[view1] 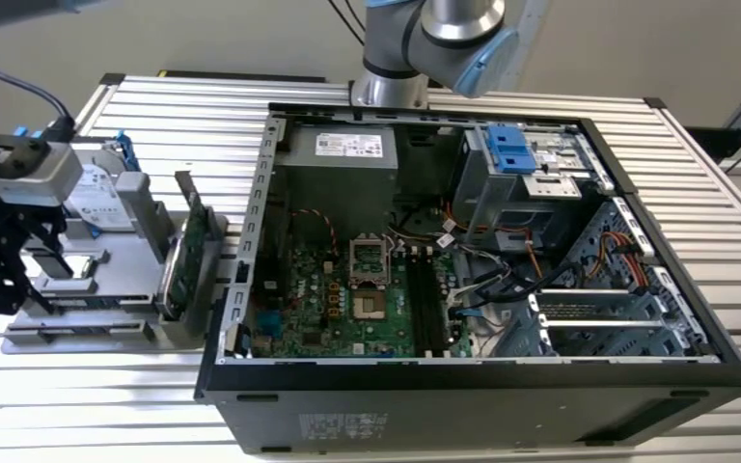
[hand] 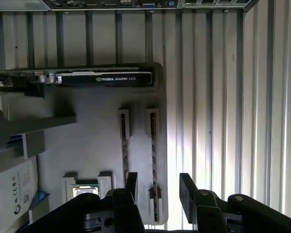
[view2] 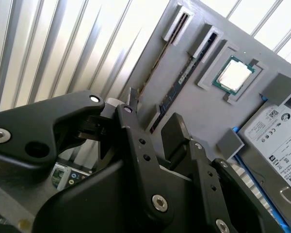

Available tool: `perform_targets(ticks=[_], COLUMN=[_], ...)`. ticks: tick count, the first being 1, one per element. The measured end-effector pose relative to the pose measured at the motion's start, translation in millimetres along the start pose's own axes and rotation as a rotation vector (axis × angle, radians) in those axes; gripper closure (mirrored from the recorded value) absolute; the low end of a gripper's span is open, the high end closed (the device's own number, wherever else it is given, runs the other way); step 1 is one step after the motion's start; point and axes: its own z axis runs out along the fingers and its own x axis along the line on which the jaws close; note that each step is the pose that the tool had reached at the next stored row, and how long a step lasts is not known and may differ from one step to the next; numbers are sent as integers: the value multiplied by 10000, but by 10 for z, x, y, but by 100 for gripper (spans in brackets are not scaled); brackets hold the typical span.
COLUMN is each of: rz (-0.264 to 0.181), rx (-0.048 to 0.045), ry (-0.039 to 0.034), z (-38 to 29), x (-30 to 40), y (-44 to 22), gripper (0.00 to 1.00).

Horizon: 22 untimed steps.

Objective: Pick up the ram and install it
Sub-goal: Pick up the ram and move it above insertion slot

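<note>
Two ram sticks stand on edge in slots of the grey parts tray [hand: 97,141]. In the first wrist view the outer ram [hand: 153,155] runs between my open gripper's [hand: 159,187] fingertips, and the inner ram [hand: 124,145] lies just beside one finger [hand: 132,182]. The second wrist view shows the same ram sticks [view2: 182,80] beyond the gripper [view2: 153,114], which hangs above them with nothing held. In the exterior view the gripper [view1: 4,275] hovers over the tray [view1: 88,333] on the exterior view's left, away from the open computer case [view1: 474,241].
On the tray also sit a green expansion card [view1: 188,251], a silver hard drive [view2: 276,136] and a processor chip [view2: 233,75]. The case's motherboard [view1: 344,299] lies exposed, with dark memory slots [view1: 428,304] beside the processor socket. Ribbed metal table [view1: 74,405] all around.
</note>
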Motion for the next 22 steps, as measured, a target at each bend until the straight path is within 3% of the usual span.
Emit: perform_targets(ticks=[11, 22], rz=[0, 0], rx=[60, 133], ry=[-3, -6], z=[44, 137], x=[0, 0], y=[0, 0], gripper=[0, 0])
